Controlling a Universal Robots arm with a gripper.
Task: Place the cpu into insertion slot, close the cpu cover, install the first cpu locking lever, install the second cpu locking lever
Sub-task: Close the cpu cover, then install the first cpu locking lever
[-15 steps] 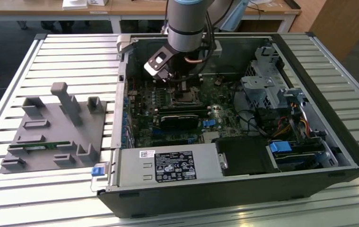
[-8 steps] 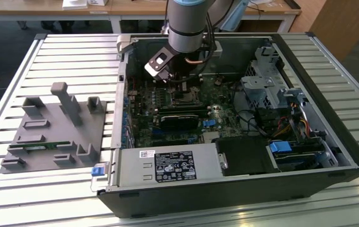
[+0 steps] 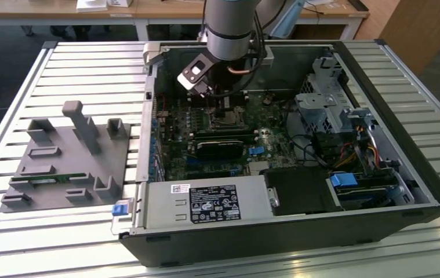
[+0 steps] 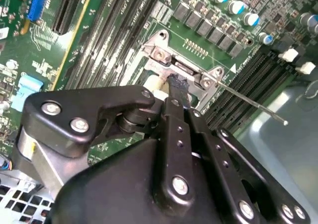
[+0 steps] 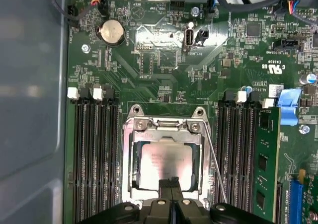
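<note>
One cpu, one cpu cover, one thin lever rod, one coin battery, one memory stick, one pincer. The exterior view shows one computer case and one grey fixture block.

A large label, part black and part white, covers the top of the power supply box at eight o'clock in the open computer case in the exterior view. Its lines of print and small marks are too fine to read. A small white sticker sits at the label's ten o'clock corner.

In the first wrist view, white lettering and approval marks are printed on the green motherboard. A white barcode sticker is nearby, and faint print lies on the cpu.

In the second wrist view, a small white triangle marks the board beside one corner of the insertion slot.
</note>
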